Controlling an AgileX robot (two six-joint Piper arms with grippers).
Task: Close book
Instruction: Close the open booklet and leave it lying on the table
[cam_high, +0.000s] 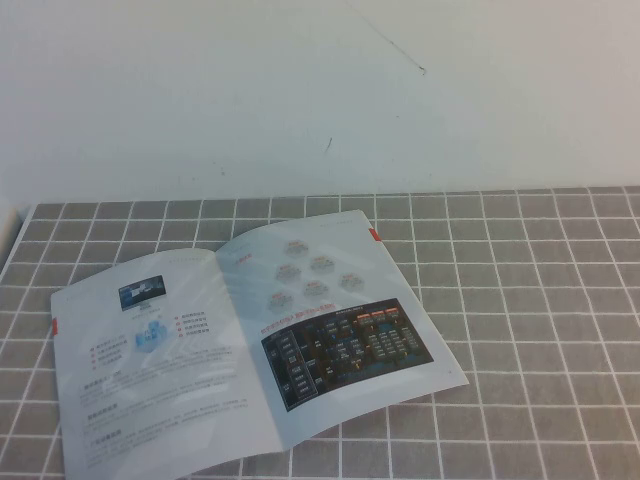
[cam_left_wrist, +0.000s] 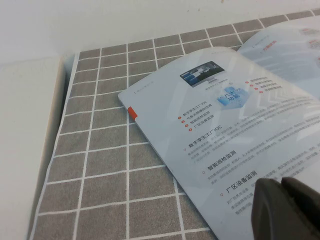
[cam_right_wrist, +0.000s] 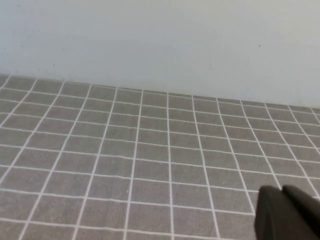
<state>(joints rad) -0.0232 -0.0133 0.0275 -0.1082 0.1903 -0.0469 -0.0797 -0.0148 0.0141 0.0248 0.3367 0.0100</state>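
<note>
the left gripper (cam_left_wrist: 281, 189) shows only as two dark fingers (cam_left_wrist: 267, 210) pressed together with just a seam between them, gripping nothing. it is held back short of the book's near edge. the right gripper (cam_right_wrist: 282, 194) shows the same way, its two dark tips meeting with no gap and nothing in them, above bare cloth on the right side of the table, facing the wall.

the book (cam_high: 250, 350) lies open, pages up, on the near left part of the table. its spine runs from far to near, a little askew. the left page carries a screen picture, a blue diagram and text, with a red tab (cam_left_wrist: 132, 112) at its outer edge. the right page carries pale hexagons and a dark chart, and its near outer corner lifts slightly off the cloth.

the grey checked cloth (cam_high: 540, 300) covers the table up to the white wall (cam_high: 300, 90).
</note>
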